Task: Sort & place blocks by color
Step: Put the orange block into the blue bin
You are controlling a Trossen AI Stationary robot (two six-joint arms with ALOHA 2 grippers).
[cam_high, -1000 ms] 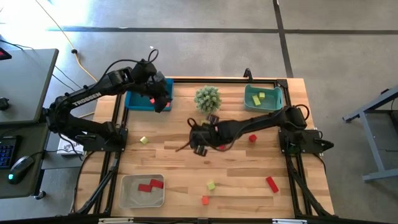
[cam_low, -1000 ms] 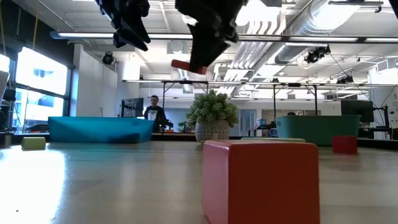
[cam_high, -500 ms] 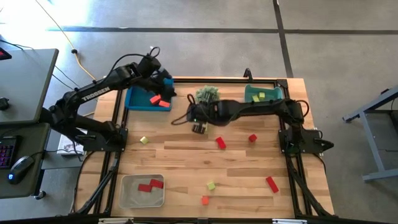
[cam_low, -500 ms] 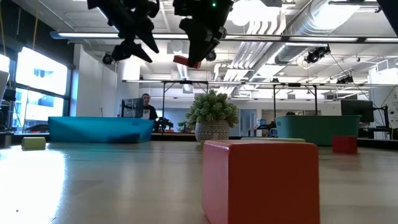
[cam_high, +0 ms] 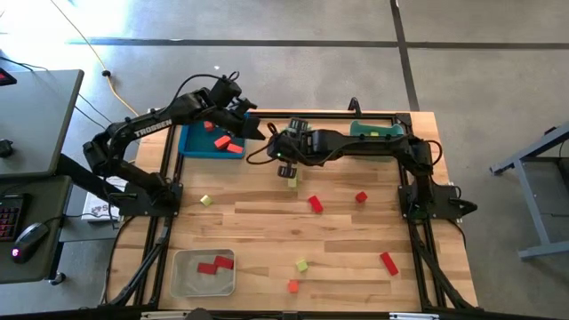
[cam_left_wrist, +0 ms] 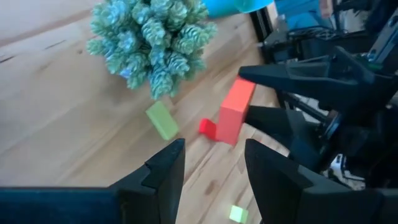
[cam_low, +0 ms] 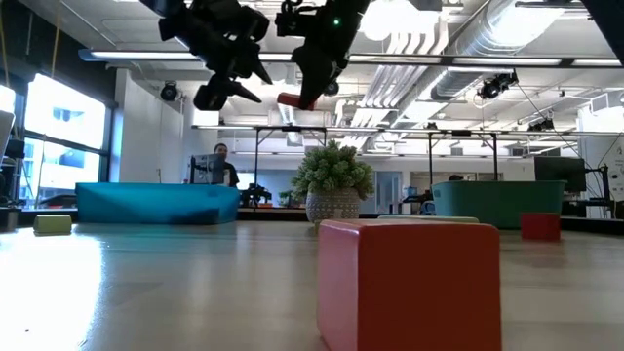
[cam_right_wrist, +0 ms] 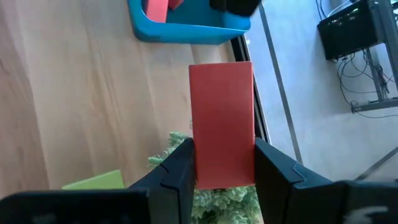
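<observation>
Wooden table carrying a blue bin with three red blocks at back left, a teal bin at back right, a grey tray with red blocks at front left. Right gripper raised over the plant, clamped on a red bar; left gripper just beside it, near the blue bin, fingers parted, holding nothing. Loose red and yellow-green blocks scattered across the table.

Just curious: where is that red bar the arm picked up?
The red bar is clamped in the right gripper, raised above the plant, near the blue bin.
</observation>
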